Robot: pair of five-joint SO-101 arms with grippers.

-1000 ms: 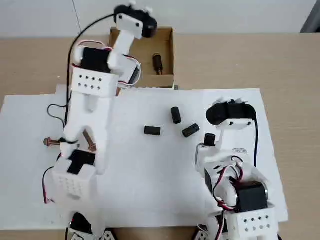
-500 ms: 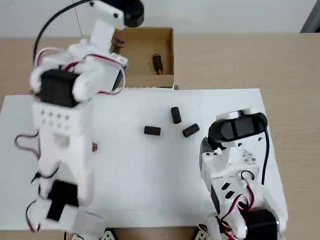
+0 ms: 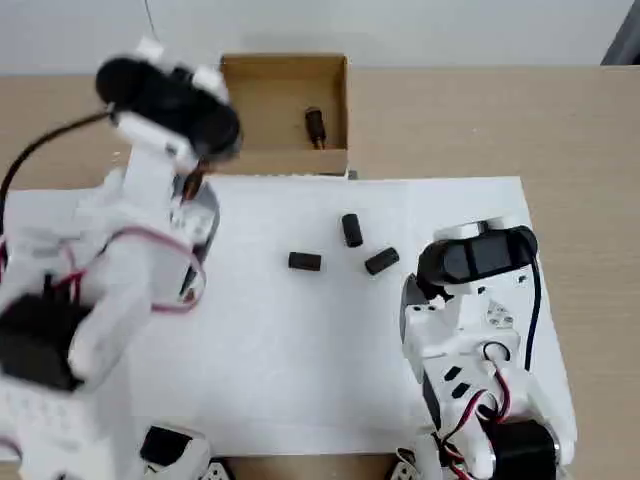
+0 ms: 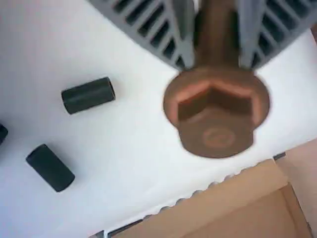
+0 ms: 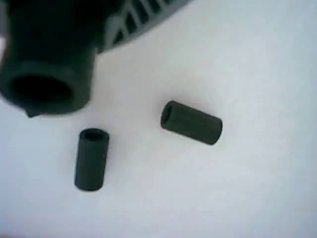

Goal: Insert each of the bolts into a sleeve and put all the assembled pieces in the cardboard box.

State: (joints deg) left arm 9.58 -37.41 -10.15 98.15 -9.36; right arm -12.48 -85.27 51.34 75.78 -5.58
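The bolt [image 4: 216, 111] is clamped by its shank in my left gripper [image 4: 216, 47], just beside the cardboard box [image 4: 247, 208]. I judge this leaves its tip free for the sleeve [image 5: 47, 82] that my right fingers [image 5: 133, 20] pinch, open end out, above the loose sleeves [image 5: 190, 123].

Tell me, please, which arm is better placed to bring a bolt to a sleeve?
Left: its gripper grips a bolt above the white sheet, near a loose sleeve; the right gripper holds a sleeve.
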